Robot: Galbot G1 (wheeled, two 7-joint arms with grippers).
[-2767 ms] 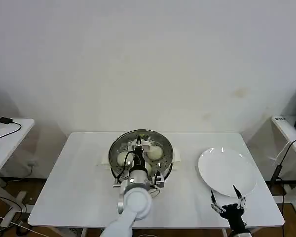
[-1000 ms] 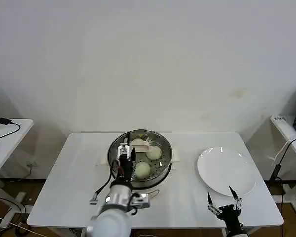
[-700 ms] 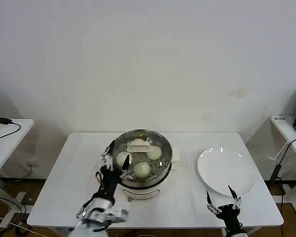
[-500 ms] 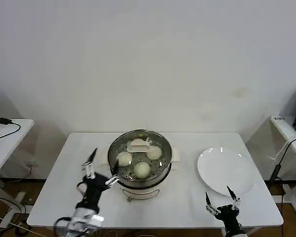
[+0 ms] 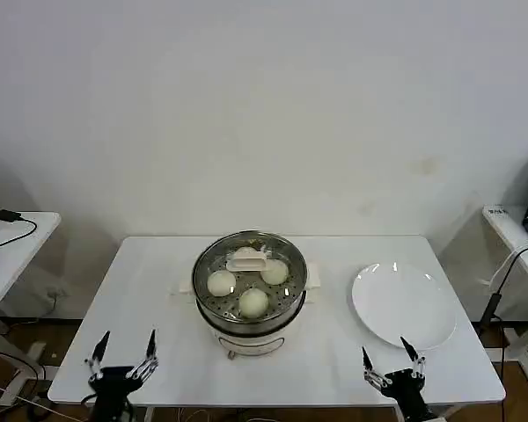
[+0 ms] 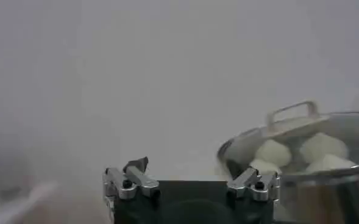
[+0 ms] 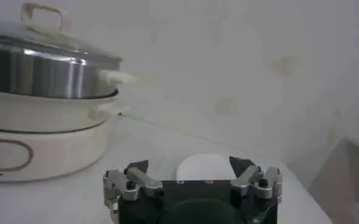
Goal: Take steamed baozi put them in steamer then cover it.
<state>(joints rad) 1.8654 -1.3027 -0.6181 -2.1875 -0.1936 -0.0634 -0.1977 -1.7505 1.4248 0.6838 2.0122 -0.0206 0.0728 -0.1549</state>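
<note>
Your round, shiny stainless-steel steamer (image 5: 250,303) sits on its white base near the middle of the white table (image 5: 150,299). The round clear glass cover (image 5: 273,249) with its metal rim and cream-white bar handle lies seated on the pot's rim, and through the glass you can count three small, smooth, cream-white steamed baozi (image 5: 253,301): one at 6 o'clock inside the pot, one at 9 o'clock, one nearer 2 o'clock. A fourth bun may sit under the handle at 12 o'clock, but that cannot be told from here.

Your left gripper (image 5: 123,366) hangs at the table's near edge, at about 8 o'clock from the steamer and well apart from it, its fingers spread and holding nothing. In the left wrist view the pot is off to the right of the same open fingers, with buns visible behind the glass. Your right gripper (image 5: 391,368) rests at the near edge at about 4 o'clock from the pot, fingers likewise spread and empty, just below the flat round white plate (image 5: 405,305), which carries no buns.

Judging by this layout, the loading is done and the lid is on. Nothing appears left for you except perhaps confirming the lid sits evenly all round.
</note>
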